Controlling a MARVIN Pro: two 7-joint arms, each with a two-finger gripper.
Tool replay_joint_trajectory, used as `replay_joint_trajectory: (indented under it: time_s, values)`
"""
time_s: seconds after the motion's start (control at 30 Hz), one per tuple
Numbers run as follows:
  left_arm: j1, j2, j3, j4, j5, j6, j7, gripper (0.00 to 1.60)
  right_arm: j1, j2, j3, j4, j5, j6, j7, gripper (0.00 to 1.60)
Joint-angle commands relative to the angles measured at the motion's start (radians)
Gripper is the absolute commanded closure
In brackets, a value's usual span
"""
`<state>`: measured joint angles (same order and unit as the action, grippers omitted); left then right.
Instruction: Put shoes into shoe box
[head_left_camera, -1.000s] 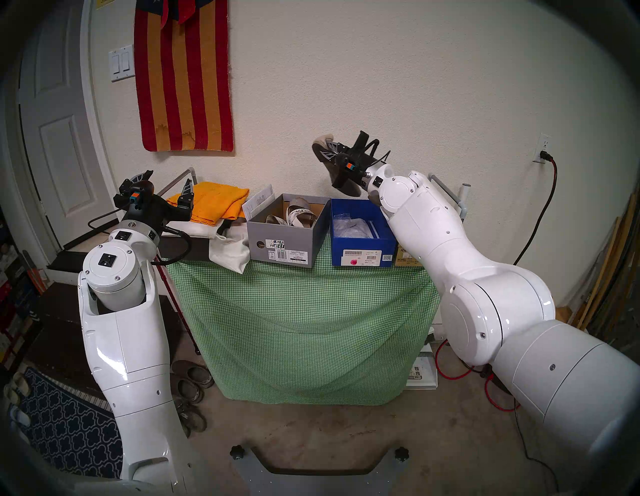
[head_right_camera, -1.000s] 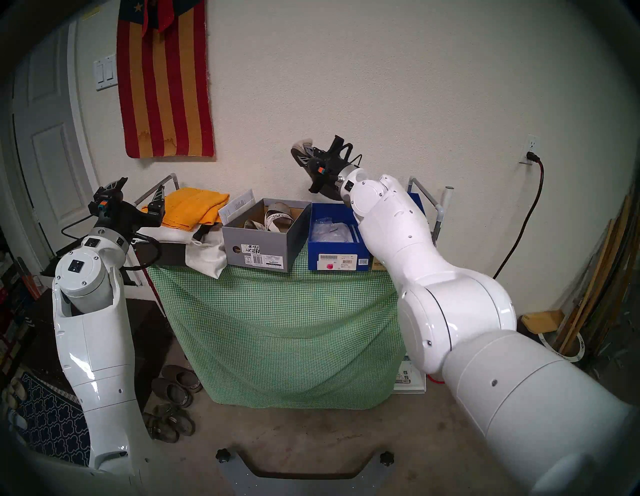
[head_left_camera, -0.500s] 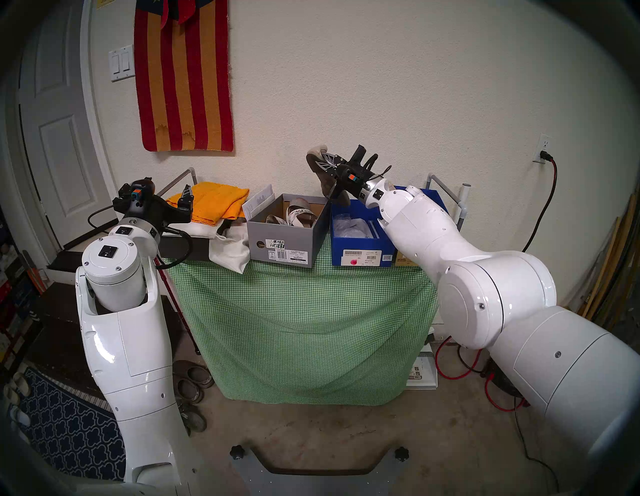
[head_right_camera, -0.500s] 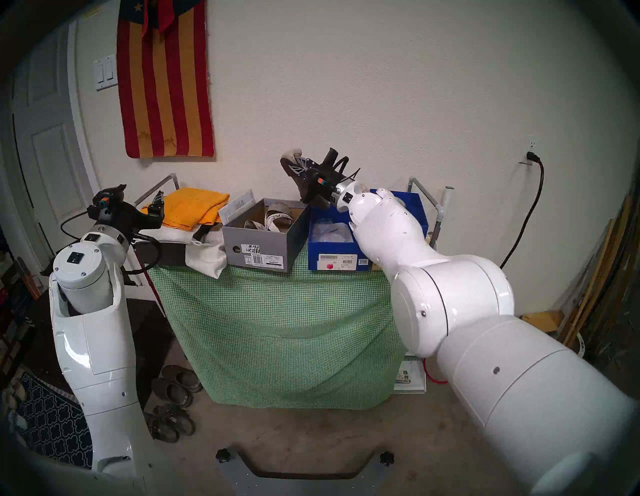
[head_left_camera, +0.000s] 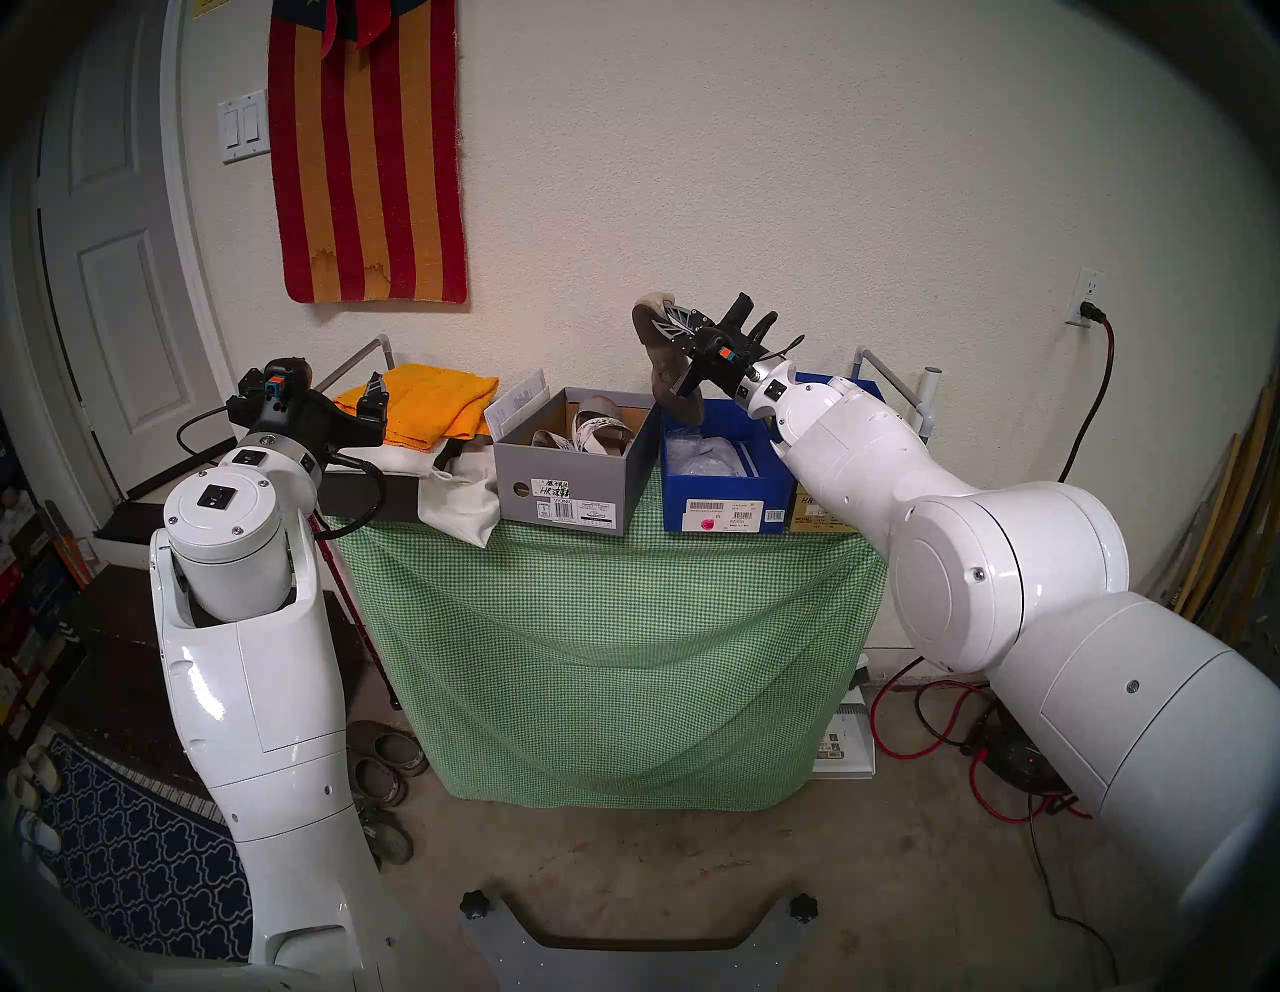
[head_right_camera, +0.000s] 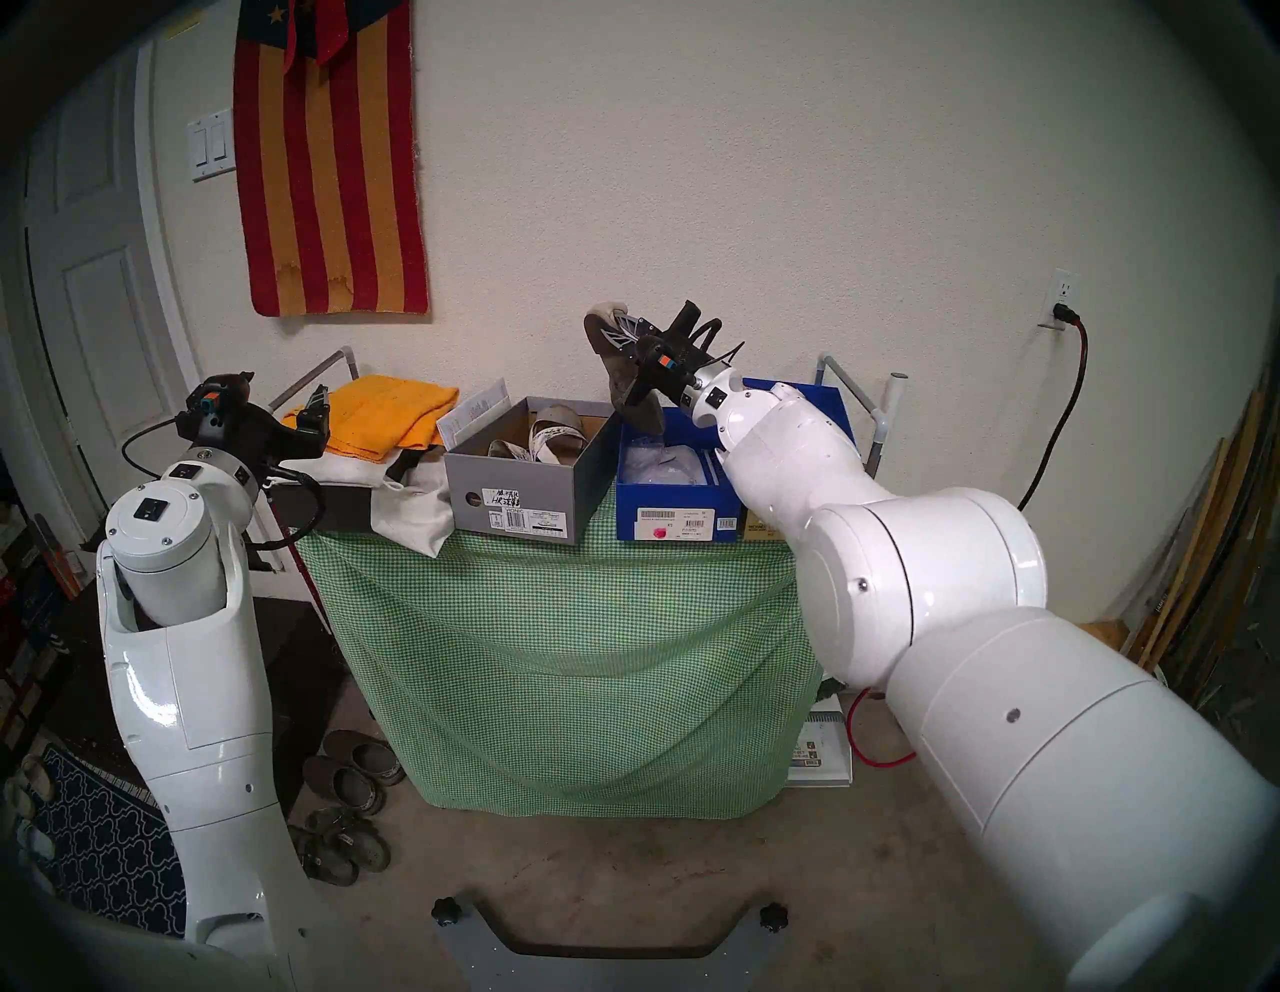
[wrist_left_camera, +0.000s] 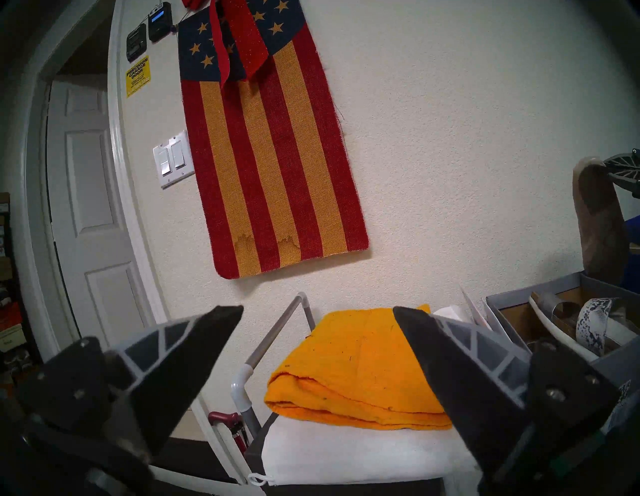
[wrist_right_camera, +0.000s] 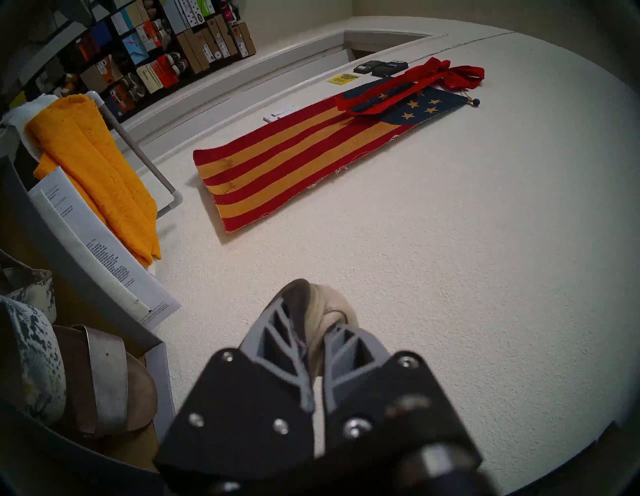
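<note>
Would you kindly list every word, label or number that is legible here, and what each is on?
"VIONIC": label on the grey shoe box.
"HR": handwritten sticker on that box; the remainder is unreadable.
"PRECISION GARAGE DOOR": yellow wall sticker.
Blue shoe box labels, tan box label, paper insert: too small.

Two glossy white arms with rounded joint housings, small black square insets and dark screws, black wrist mounts trailing black cables, orange-and-teal blocks behind each gripper, left gripper and right gripper fingers grey lattice-ribbed with black pads, silver bolts at their bases
</note>
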<state>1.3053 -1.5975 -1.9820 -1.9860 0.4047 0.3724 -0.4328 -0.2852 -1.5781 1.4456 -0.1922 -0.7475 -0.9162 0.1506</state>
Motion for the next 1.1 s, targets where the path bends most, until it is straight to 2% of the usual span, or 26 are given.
replay_joint_trajectory:
  time_s: [0.0,0.1,0.23,0.43,0.57,0.83,0.93,1.07]
  values:
    - [-0.003,0.001,-0.004,-0.011,-0.004,0.000,-0.002,0.00,0.025,0.009,0.002,-0.017,0.011,-0.044,0.055,1.60]
    - [-0.004,0.000,-0.005,-0.011,-0.003,0.000,-0.004,0.00,0.023,0.010,0.017,-0.020,0.023,-0.038,0.068,1.60]
    - [-0.005,-0.001,-0.006,-0.011,-0.002,0.000,-0.006,0.00,0.013,0.003,0.043,-0.018,0.033,0.040,0.021,1.60]
    - [-0.005,-0.003,-0.007,-0.011,0.000,-0.001,-0.008,0.00,0.008,0.009,0.064,-0.016,0.033,0.107,-0.027,1.60]
    - [-0.006,-0.003,-0.008,-0.011,0.000,-0.001,-0.008,0.00,0.009,0.017,0.077,-0.010,0.042,0.131,0.001,1.60]
    - [-0.006,-0.005,-0.009,-0.011,0.002,-0.002,-0.010,0.00,0.011,0.030,0.087,0.021,0.050,0.179,0.114,1.60]
    - [-0.007,-0.006,-0.009,-0.011,0.002,-0.002,-0.010,0.00,0.001,0.030,0.090,0.017,0.047,0.208,0.118,1.60]
    - [-0.007,-0.006,-0.010,-0.011,0.003,-0.003,-0.011,0.00,-0.011,0.038,0.109,0.001,0.060,0.209,0.107,1.60]
